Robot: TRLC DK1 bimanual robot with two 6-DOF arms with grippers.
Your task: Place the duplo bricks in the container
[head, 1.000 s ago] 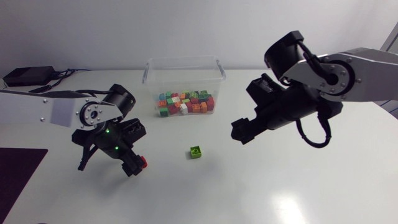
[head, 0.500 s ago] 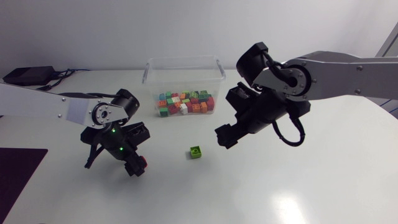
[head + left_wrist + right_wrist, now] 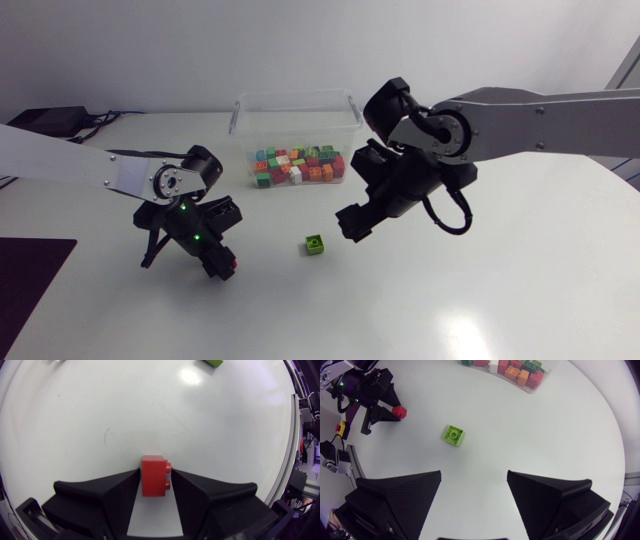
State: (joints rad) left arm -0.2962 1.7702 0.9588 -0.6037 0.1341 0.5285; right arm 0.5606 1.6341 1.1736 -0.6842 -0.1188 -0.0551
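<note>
The right gripper point(image 3: 350, 222), jaws spread, has swung in toward the green brick point(image 3: 315, 244). The left gripper point(image 3: 219, 263) has just closed on a red brick point(image 3: 155, 476), not yet delivered.

Nothing reading as text, number, label or sign in any view. Red brick point(image 3: 155, 476), seen close up in left wrist view, showing plain faces only. Green brick point(image 3: 315, 244), lying near tabletop middle: any marking on stud too small to read.
</note>
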